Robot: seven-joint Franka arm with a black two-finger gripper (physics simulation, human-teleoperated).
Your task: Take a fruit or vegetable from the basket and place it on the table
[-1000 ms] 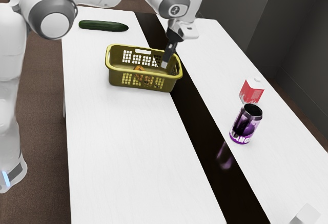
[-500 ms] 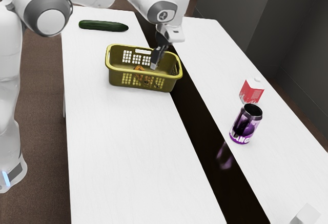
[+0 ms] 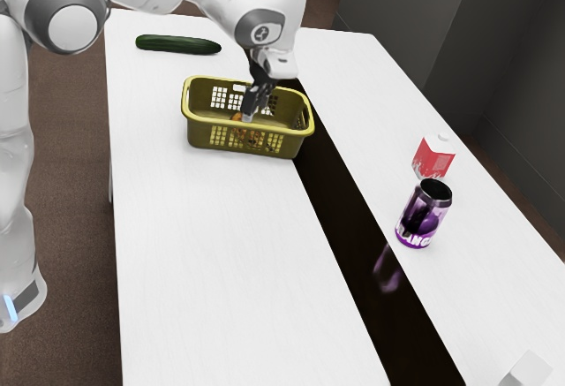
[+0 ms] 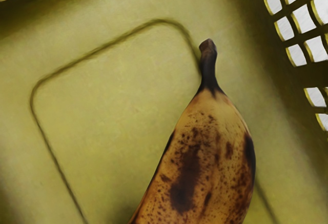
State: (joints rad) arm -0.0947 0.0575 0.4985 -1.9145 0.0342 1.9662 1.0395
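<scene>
Gripper: Black two-finger gripper (image 3: 248, 116) reaches down into the yellow-green basket (image 3: 201, 132), angled, its tip close to the banana (image 4: 207, 152). Whether it is open or closed cannot be told from either view; the tip is small and dark in the exterior view.

Banana: Brown-spotted, dark at the stem, the fruit lies inside the basket on its floor. Its stem end is in plain sight in the wrist view, while the other end is cut off by the frame. In the exterior view, the basket's near wall hides much of it, with patches of orange and brown peeking through the holes.

Basket: Upright on the white table (image 3: 207, 253), it partly overlaps the dark strip (image 3: 340, 236). The gripper covers part of its far wall.

Cucumber: Dark green, the cucumber (image 3: 178, 45) lies on the table beyond the basket, near the far end.

Can and carton: A purple can (image 3: 424, 215), its lettering partly legible, stands near a red-and-white carton (image 3: 433, 157) toward the exterior view's right.

Corner: A pale object (image 3: 528, 372), cropped by the lower edge, is too incomplete to identify.
</scene>
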